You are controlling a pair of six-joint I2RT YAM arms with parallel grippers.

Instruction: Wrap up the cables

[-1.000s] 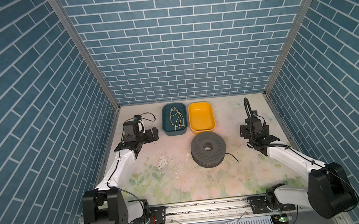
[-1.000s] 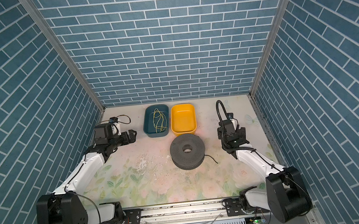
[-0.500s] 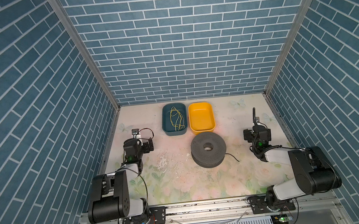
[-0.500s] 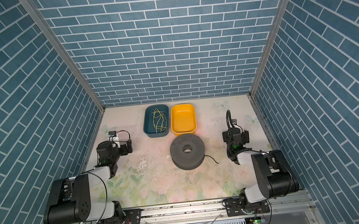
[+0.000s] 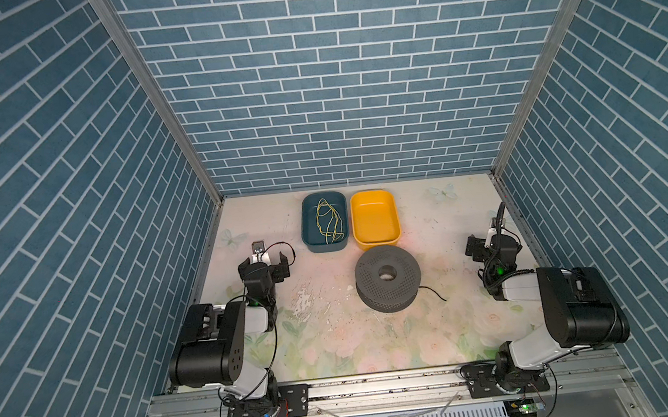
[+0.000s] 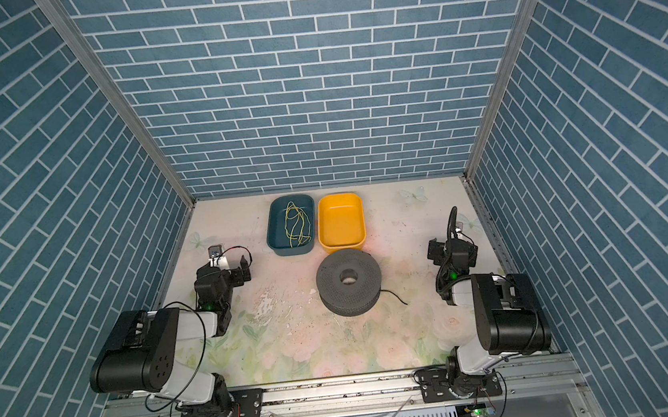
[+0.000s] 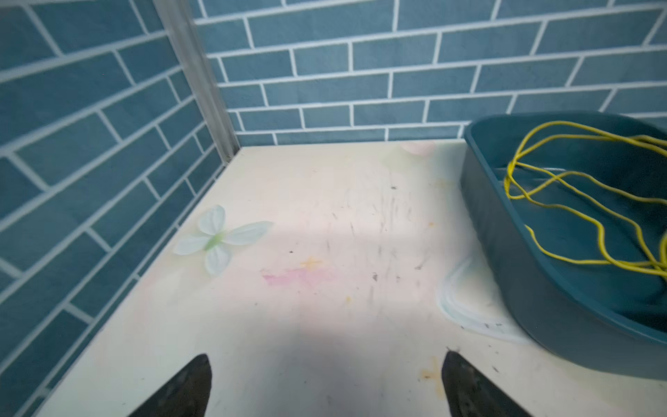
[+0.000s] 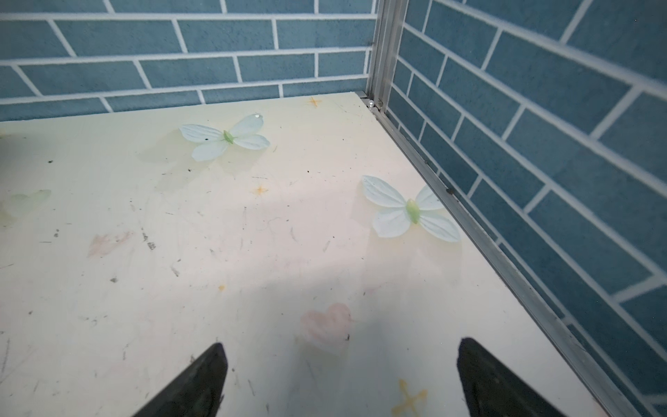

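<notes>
Only a short black tail of the cables (image 5: 432, 292) (image 6: 395, 296) shows, lying on the table at the right foot of a grey perforated spool (image 5: 387, 270) (image 6: 348, 275). Whether more is wound round the spool I cannot tell. My left gripper (image 5: 264, 262) (image 6: 225, 271) (image 7: 326, 361) is open and empty, low over bare table, left of the spool. My right gripper (image 5: 492, 244) (image 6: 453, 250) (image 8: 341, 352) is open and empty too, near the right wall. Both are well apart from the spool and the tail. Neither wrist view shows the cables.
A dark teal bin (image 5: 324, 223) (image 6: 291, 225) (image 7: 541, 289) holding a thin yellow wire (image 5: 327, 219) (image 7: 563, 202) stands at the back, with a yellow bin (image 5: 374, 216) (image 6: 341, 219) beside it. Brick-patterned walls close in the table on three sides. Both arms sit folded near the front rail.
Both arms have folded back toward the front rail, and both grippers have drawn back a little. Both stayed open. The spool, the tail and the bins have not moved.
</notes>
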